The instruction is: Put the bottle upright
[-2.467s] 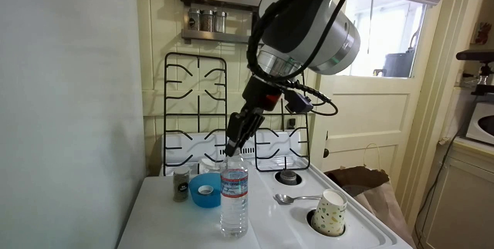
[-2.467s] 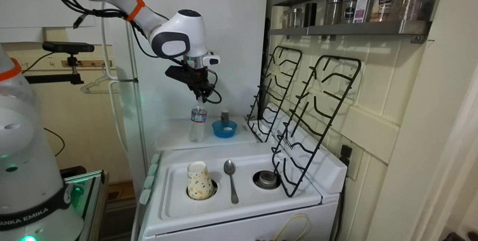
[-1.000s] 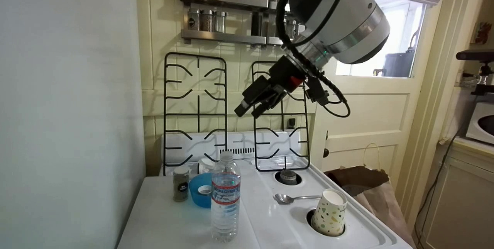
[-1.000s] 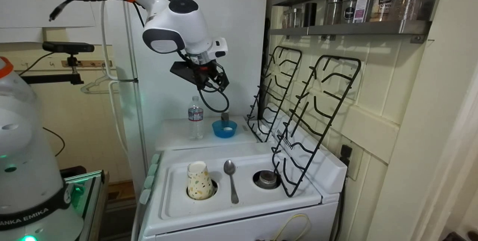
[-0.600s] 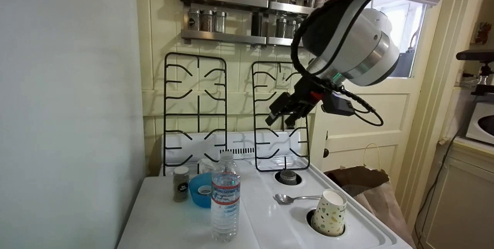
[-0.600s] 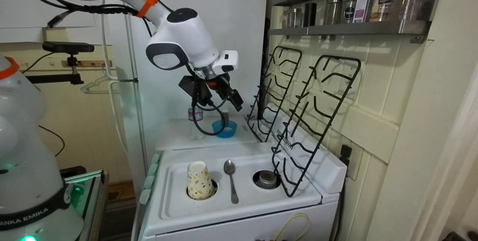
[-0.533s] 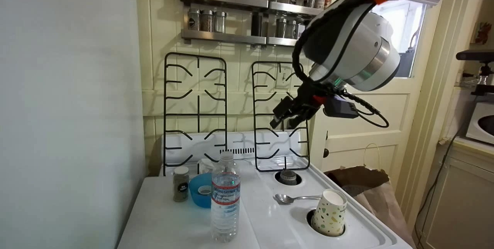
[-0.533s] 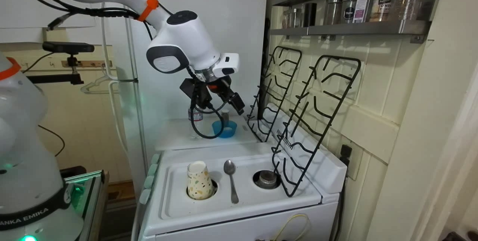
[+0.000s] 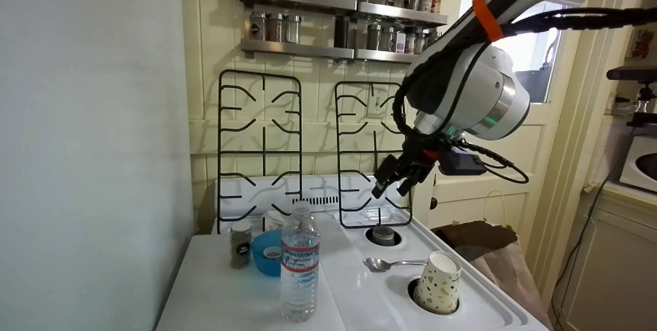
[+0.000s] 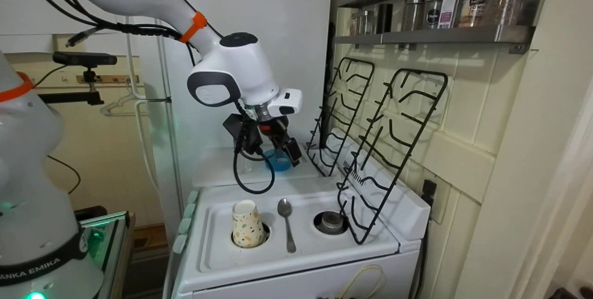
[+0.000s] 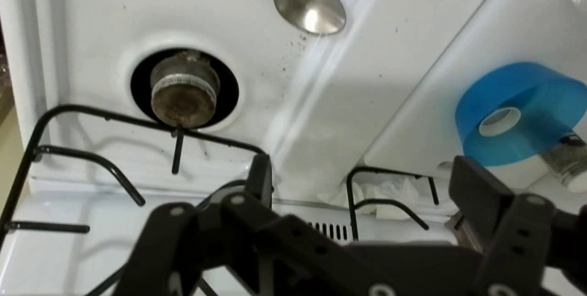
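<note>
The clear water bottle (image 9: 300,279) stands upright by itself on the white surface beside the blue bowl. In another exterior view my arm hides most of the bottle (image 10: 245,165). Only a sliver of clear plastic shows at the top right of the wrist view. My gripper (image 9: 391,190) hangs in the air well away from the bottle, over the rear of the stove. Its two fingers are spread wide with nothing between them, as the wrist view confirms for the gripper (image 11: 367,183).
A blue bowl (image 9: 264,261) holding a white ring and a spice jar (image 9: 240,249) sit beside the bottle. Spoon (image 9: 380,264), upturned patterned cup (image 9: 439,285) and burner (image 11: 185,98) are on the stovetop. Black grates (image 10: 398,150) lean on the wall behind.
My gripper, earlier at the bottle's top, has let go, risen and swung away toward the stove's rear, then sunk lower. The bottle shifted slightly at release and has since stayed still.
</note>
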Motion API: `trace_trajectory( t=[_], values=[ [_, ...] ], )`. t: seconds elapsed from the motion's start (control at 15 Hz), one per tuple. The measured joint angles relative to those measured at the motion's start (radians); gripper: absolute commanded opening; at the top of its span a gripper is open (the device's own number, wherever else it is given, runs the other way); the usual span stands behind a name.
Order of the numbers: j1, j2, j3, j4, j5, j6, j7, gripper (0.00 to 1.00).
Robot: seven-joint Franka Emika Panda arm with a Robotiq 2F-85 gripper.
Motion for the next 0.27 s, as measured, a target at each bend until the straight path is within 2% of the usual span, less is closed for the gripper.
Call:
trace_trajectory(
  t=[0.27],
  values=[
    [0.004, 0.013, -0.025, 0.010, 0.049, -0.013, -0.042, 1.00]
  ],
)
